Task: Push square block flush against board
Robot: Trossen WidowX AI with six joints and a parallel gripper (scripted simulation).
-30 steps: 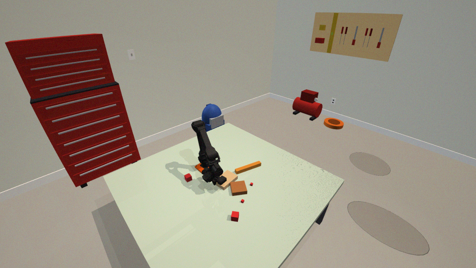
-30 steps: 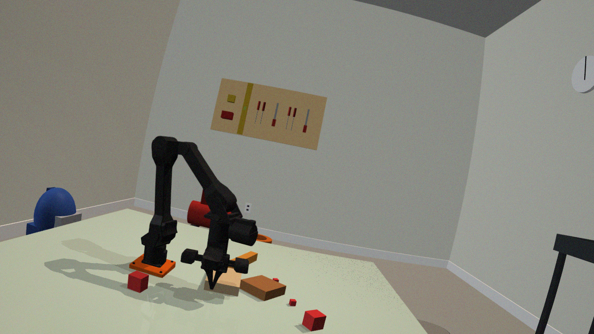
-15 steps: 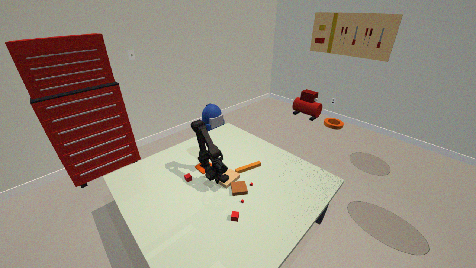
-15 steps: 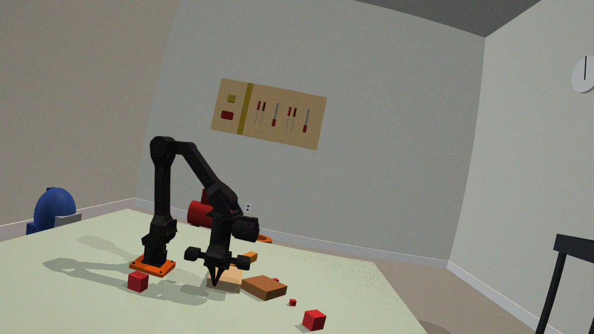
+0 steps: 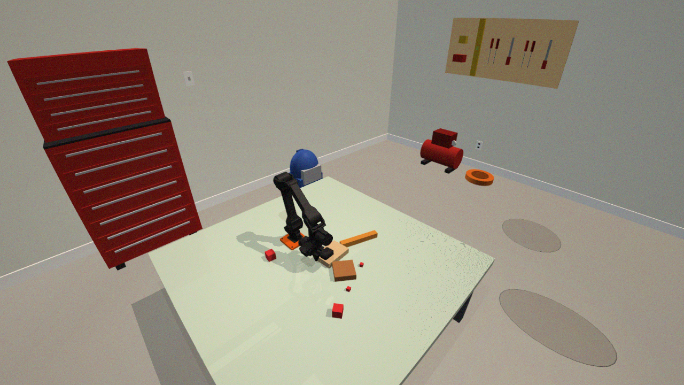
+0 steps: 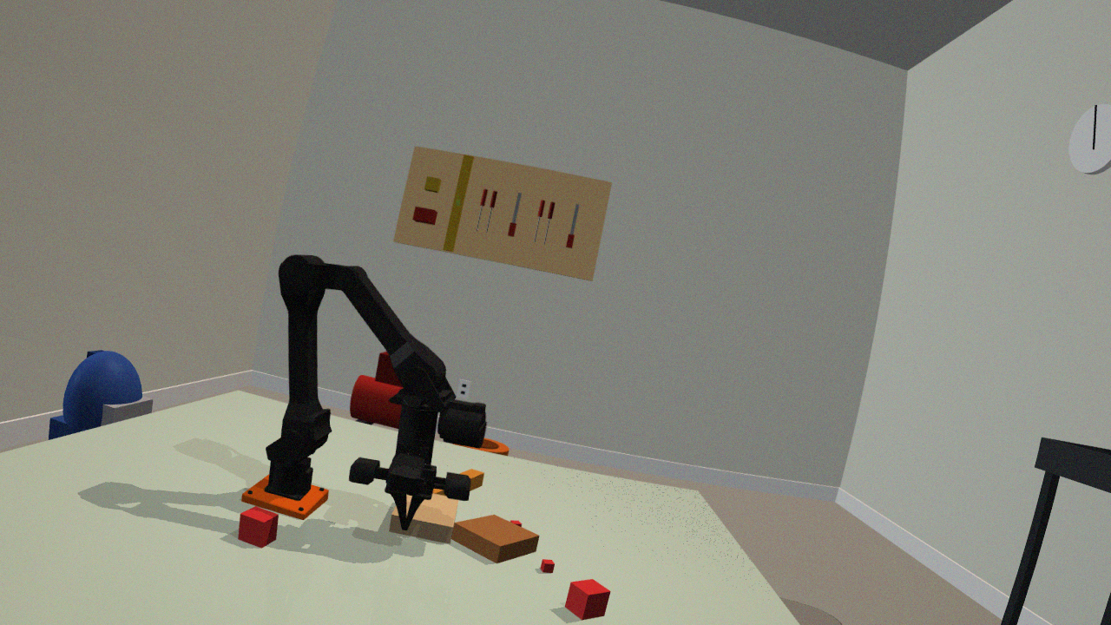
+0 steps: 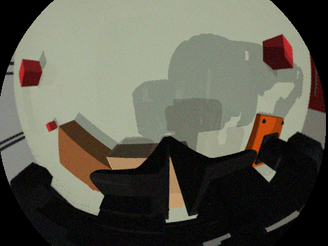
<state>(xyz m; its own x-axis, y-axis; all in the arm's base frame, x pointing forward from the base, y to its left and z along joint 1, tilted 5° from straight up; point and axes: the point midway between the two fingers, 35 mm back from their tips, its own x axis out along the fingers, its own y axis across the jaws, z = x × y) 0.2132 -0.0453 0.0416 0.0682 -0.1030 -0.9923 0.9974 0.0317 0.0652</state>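
The brown square block (image 5: 343,269) (image 6: 495,533) (image 7: 76,154) lies flat on the table. The pale tan board (image 5: 337,248) (image 6: 435,509) (image 7: 124,162) lies flat beside it. They are turned at an angle to each other and meet or nearly meet near a corner; no whole side of the block lies along the board. My gripper (image 5: 316,259) (image 6: 404,528) (image 7: 167,139) is shut with nothing between its fingers. Its tips are low at the board's side, on the end away from the block. Whether they touch the board is hard to tell.
An orange bar (image 5: 359,238) (image 6: 474,479) lies behind the board. Small red cubes (image 5: 361,264) (image 5: 348,289) lie near the block. One larger red cube (image 5: 337,310) (image 6: 587,599) lies beyond them, another (image 5: 270,255) (image 6: 258,527) near the orange arm base (image 6: 285,498).
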